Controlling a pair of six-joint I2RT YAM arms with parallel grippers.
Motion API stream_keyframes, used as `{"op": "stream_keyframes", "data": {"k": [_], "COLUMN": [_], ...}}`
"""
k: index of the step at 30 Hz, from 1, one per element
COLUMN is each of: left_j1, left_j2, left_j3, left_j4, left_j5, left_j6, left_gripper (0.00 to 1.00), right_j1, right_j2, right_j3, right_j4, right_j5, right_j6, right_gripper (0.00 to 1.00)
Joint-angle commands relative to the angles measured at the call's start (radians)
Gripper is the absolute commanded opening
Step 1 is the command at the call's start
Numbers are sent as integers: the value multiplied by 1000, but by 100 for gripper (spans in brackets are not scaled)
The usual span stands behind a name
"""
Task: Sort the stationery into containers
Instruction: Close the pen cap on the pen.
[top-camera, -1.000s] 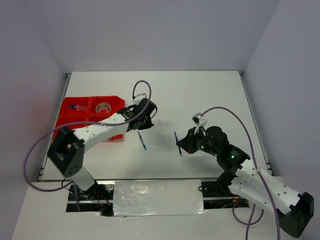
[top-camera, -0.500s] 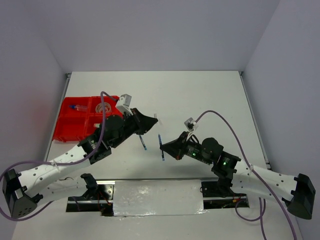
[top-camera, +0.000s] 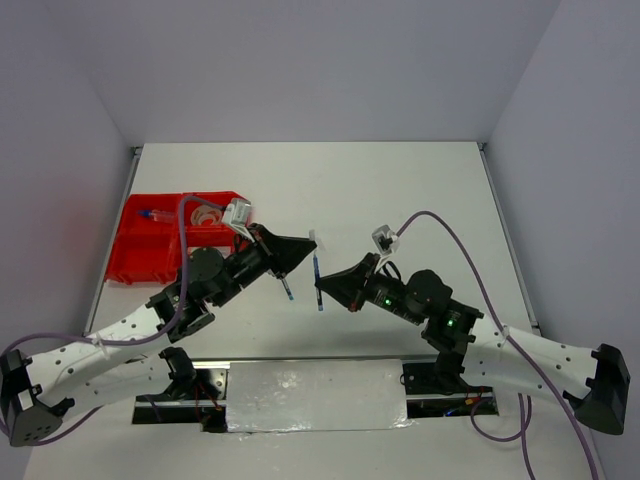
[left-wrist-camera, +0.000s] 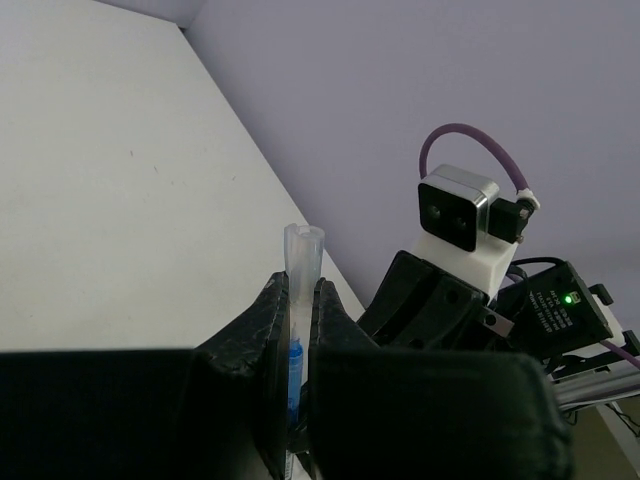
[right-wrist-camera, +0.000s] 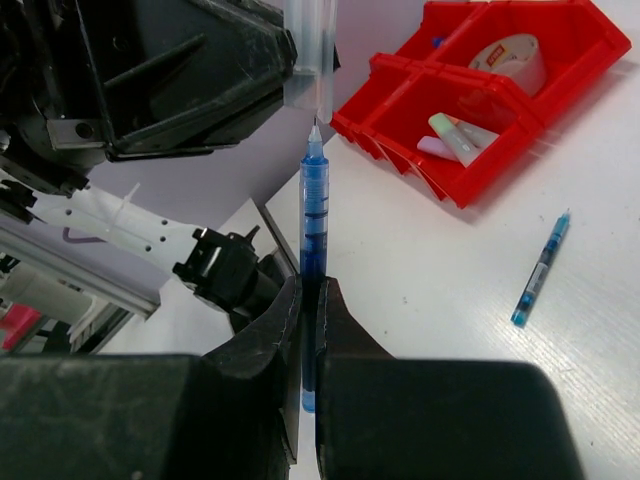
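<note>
The hands sit closer now, the left hand (top-camera: 308, 242) pinching a clear cap (right-wrist-camera: 308, 50) at twelve o'clock of the blue pen (right-wrist-camera: 313, 230) clamped in the right hand (top-camera: 325, 287); a tilt may jam it.

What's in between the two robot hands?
A blue pen, gripped by the right hand, its tip at a clear cap in the left hand; the right wrist view shows it.

Left gripper (top-camera: 306, 243) is aimed at 3 o'clock, right gripper (top-camera: 322, 286) at 10, both clamped tight, tips almost met.
</note>
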Motion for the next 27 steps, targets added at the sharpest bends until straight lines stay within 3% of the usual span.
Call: {"op": "stream_keyframes", "data": {"k": [1, 27], "left_j1": [-6, -6], "left_j2": [-26, -55], "left_j3": [-5, 2], "left_j4": [86, 72], "left_j5": [13, 0], "left_j6": [34, 89], "left_gripper": [0, 0], "right_j1": [10, 22], "right_j2": [-17, 43], "right_j3": [57, 111], "right_j4": [16, -24], "right_j5": [14, 12], "right_j6": [-25, -45], "right_gripper": [0, 0]}}
